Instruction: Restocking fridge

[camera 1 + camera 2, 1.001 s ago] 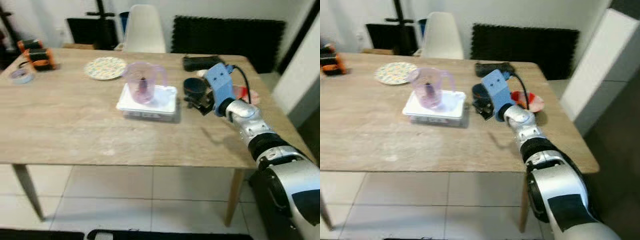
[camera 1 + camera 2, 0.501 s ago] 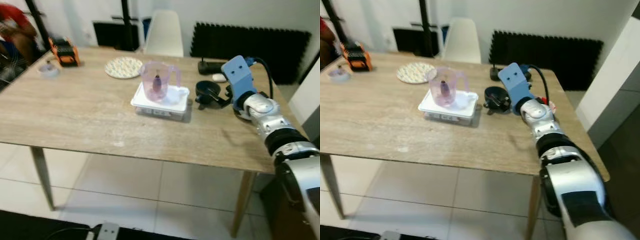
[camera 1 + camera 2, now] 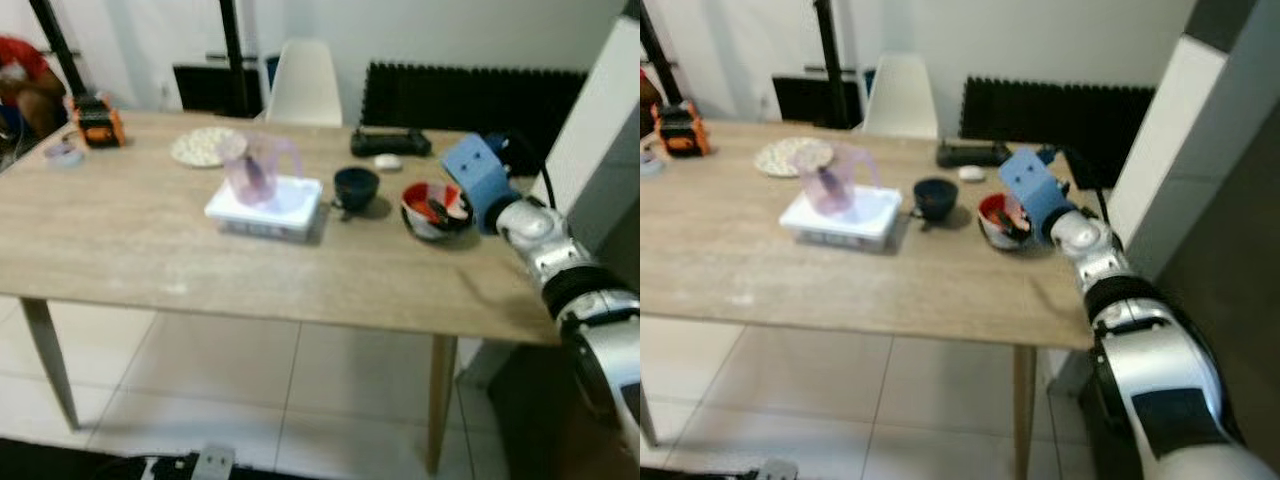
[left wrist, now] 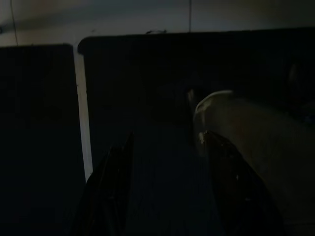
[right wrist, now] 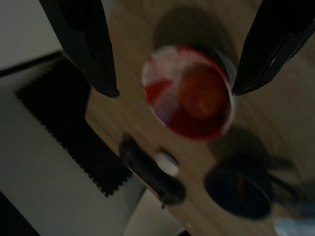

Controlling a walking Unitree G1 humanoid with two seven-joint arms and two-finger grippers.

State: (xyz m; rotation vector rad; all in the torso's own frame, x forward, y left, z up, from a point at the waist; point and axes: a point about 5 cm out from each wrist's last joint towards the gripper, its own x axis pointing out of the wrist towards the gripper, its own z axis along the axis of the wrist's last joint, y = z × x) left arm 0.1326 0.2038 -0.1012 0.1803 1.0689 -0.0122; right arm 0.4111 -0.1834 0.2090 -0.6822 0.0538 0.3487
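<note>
I have the right gripper (image 5: 174, 93) hovering above the round red-and-white bowl (image 3: 435, 208), its tapered black fingers (image 5: 91, 54) spread wide, one either side, not touching it. The bowl sits on the pale wood-grain surface (image 3: 130, 250), near its right end. Just beside it stands a dark, glossy cup (image 3: 356, 187), and beyond that a translucent pink jug (image 3: 256, 168) rests on a flat white rectangular container (image 3: 268, 208). My left gripper (image 4: 165, 191) hangs in shadow; I cannot tell how its fingers stand.
</note>
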